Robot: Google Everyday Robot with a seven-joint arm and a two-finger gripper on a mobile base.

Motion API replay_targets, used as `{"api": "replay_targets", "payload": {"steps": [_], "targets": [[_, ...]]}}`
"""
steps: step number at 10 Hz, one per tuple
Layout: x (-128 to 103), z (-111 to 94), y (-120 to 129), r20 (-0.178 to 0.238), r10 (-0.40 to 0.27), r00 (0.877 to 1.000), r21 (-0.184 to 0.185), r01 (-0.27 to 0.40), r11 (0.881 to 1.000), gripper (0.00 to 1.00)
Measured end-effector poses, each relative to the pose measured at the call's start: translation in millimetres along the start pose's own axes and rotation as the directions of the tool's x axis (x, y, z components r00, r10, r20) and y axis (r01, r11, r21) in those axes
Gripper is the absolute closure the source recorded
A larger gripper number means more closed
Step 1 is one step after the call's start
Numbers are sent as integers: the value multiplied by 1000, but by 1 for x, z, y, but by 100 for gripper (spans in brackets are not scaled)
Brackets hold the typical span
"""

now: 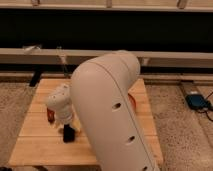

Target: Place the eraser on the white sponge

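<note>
My gripper [69, 136] hangs from a white wrist [60, 102] over the left half of the wooden table [35, 135]. Its tip points down over the table top. I take it as open, with nothing seen held in it. The black eraser lies on the table just below that tip. A dark red pod-shaped thing [50, 115] lies just left of the wrist. The white sponge is out of view, perhaps behind my big white arm link [107, 115].
An orange-red object [132, 102] peeks out at the arm's right edge. A pale rail and dark wall run behind the table. A blue device [198, 101] with a cable lies on the speckled floor to the right.
</note>
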Motion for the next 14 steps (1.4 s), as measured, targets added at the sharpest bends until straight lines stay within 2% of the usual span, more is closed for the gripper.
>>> {"api": "replay_targets", "payload": {"steps": [4,5,10,12,14], "targets": [[4,8,4,-8,7,1000,-13,-7,1000,21],[4,9,4,-10,6,1000,-17,-6,1000,25],[5,10,5,-16,0,1000,-37,-1,999,74],[7,3,4,-28,-2,1000,-36,1,999,85],[9,-17,0,-58,-7,998,-17,6,1000,85]]}}
